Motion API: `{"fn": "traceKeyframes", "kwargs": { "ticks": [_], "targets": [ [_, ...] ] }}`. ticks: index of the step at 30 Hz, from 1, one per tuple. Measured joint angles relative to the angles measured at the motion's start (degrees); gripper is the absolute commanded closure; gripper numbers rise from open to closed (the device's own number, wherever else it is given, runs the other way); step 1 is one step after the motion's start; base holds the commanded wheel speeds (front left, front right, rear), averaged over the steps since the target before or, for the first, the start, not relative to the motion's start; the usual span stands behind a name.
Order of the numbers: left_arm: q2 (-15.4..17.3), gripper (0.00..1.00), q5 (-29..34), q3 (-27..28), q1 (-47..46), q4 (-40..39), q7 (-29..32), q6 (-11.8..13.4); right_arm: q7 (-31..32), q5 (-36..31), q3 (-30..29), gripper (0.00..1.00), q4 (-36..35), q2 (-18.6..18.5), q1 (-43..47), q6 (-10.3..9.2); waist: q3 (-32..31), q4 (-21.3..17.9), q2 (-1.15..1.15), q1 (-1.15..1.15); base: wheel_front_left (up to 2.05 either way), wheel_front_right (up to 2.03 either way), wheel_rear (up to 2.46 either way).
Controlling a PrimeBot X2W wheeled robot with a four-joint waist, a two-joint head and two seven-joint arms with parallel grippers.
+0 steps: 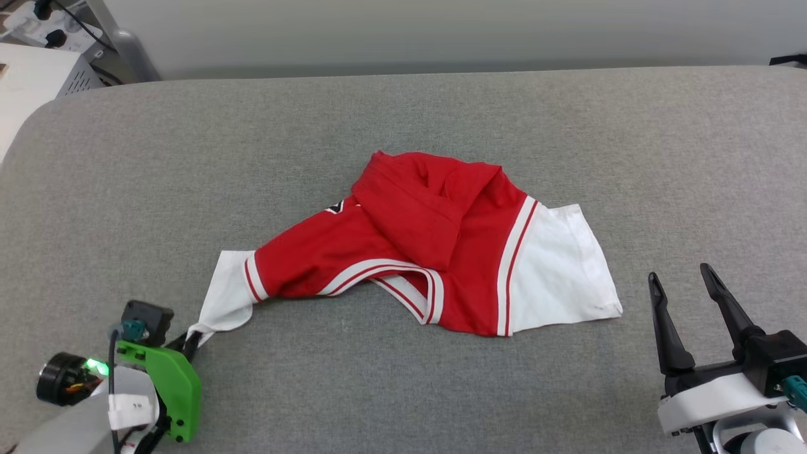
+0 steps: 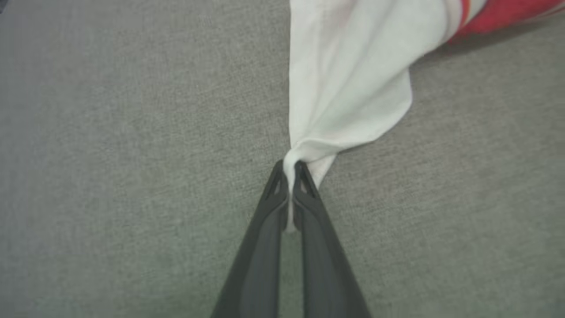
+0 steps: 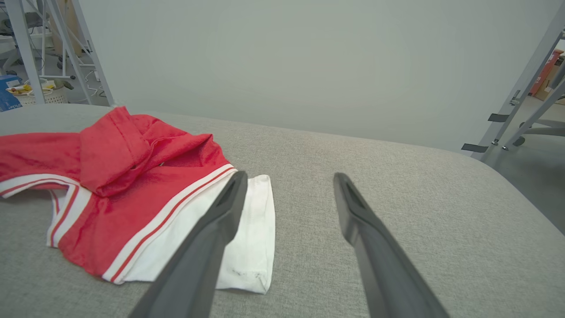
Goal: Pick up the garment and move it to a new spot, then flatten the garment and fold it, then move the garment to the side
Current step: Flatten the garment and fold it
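Observation:
The garment (image 1: 429, 239), a red jersey with white sleeves and striped trim, lies crumpled in the middle of the grey padded table (image 1: 403, 113). My left gripper (image 1: 192, 337) sits at the lower left, shut on the tip of the garment's white left sleeve (image 2: 348, 88); in the left wrist view the gripper (image 2: 289, 170) pinches bunched white cloth between its fingers. My right gripper (image 1: 679, 275) stands open at the lower right, a little right of the other white sleeve (image 1: 558, 265). In the right wrist view this gripper (image 3: 289, 179) spreads wide, the garment (image 3: 132, 176) to its left.
A white cabinet (image 1: 31, 82) and a power strip with cables (image 1: 44, 25) stand past the table's far left corner. Metal frame legs (image 3: 525, 88) rise beyond the table's right end. Bare grey table surface surrounds the garment.

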Motion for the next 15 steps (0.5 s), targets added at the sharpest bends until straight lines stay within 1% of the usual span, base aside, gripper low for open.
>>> {"fn": "traceKeyframes", "kwargs": {
  "ticks": [3,4,5,6,8,11,14,15],
  "targets": [
    [-1.5,1.0,-1.1,0.4,1.7,0.2,-1.2,0.7,0.0,0.1,-0.2,0.0,0.5,0.0,0.1,0.0,-0.4,0.5,0.0,0.0,0.0,0.0,0.0],
    [-1.8,0.97,-1.1,0.5,1.9,0.4,-1.5,0.9,0.0,0.1,-0.2,0.0,0.7,0.0,0.2,0.0,-0.5,0.6,0.0,0.0,0.0,0.0,0.0],
    [-2.2,0.78,-1.4,0.9,2.3,0.5,-2.0,1.2,0.0,0.1,-0.2,0.0,0.9,0.0,0.2,0.0,-0.7,0.7,0.0,0.0,0.0,0.0,0.0],
    [-2.7,0.0,-1.6,1.3,2.7,0.7,-2.7,1.4,0.0,0.3,-0.2,0.0,1.2,0.0,0.2,0.0,-0.9,0.9,0.0,0.0,0.0,0.0,0.0],
    [-3.5,0.0,-1.5,2.5,3.4,0.6,-3.9,2.6,0.0,0.9,-0.2,0.0,1.6,-0.2,0.2,0.0,-1.4,1.1,0.0,0.0,0.0,0.0,0.0],
    [-3.8,0.0,-0.3,4.8,4.7,-1.1,-4.6,5.0,0.0,1.8,-0.4,0.0,2.0,-1.4,0.2,0.0,-2.2,1.6,0.0,0.0,0.0,0.0,0.0],
    [-3.5,0.0,3.6,11.1,5.8,-6.2,-4.7,8.4,0.0,2.7,-1.4,0.0,1.7,-3.2,-0.2,0.0,-3.0,2.1,0.0,0.0,0.0,0.0,0.0],
    [-3.4,0.0,5.3,14.0,6.6,-8.8,-4.7,9.7,0.0,2.9,-1.7,0.0,1.5,-4.0,-0.5,0.0,-3.2,2.4,0.0,0.0,0.0,0.0,0.0]
  ]
}}
